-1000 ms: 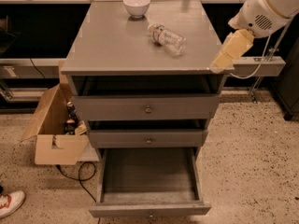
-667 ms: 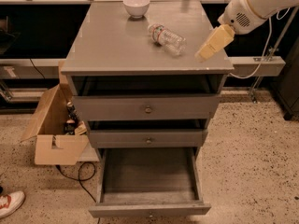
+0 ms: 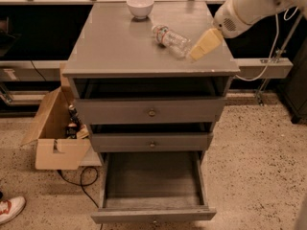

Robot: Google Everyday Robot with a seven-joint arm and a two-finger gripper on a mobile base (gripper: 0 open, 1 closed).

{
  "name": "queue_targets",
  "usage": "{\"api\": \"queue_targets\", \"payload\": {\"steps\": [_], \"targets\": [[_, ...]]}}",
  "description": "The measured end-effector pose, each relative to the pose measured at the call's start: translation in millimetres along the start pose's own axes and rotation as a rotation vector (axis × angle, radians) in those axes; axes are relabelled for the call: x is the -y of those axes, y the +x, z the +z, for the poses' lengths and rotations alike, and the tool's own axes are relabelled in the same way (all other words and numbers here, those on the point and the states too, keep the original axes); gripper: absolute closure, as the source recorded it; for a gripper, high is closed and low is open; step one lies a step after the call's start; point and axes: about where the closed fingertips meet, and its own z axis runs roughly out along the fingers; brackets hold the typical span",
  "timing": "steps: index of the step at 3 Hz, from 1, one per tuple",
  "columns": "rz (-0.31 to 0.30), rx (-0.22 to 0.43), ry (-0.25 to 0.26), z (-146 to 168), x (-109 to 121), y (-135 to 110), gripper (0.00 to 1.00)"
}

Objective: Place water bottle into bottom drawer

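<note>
The water bottle point(image 3: 171, 40) lies on its side on the grey cabinet top point(image 3: 115, 47), clear and ribbed, with a white label marked red and green. The gripper point(image 3: 197, 53), with pale yellow fingers, reaches in from the upper right on a white arm and hangs just to the right of the bottle's near end, close to it. The bottom drawer point(image 3: 152, 185) is pulled out and its flat grey floor is bare. The two drawers above it are closed.
A white bowl point(image 3: 140, 6) stands at the back of the cabinet top. An open cardboard box point(image 3: 55, 138) with bottles sits on the floor at the left, with a black cable beside it. A shoe point(image 3: 9, 209) shows at the lower left. A metal rail runs behind the cabinet.
The gripper has moved left and toward the bottle, from beyond the cabinet's right edge to just beside the bottle. The bottle and drawers have not moved.
</note>
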Motion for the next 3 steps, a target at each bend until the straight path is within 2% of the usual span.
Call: {"api": "queue_targets", "payload": {"steps": [1,3], "targets": [[0.025,0.001,0.041,46.8,16.2,-23.1,0.0],[0.154,0.057,0.112,92.1,53.0,-48.0,0.0]]}}
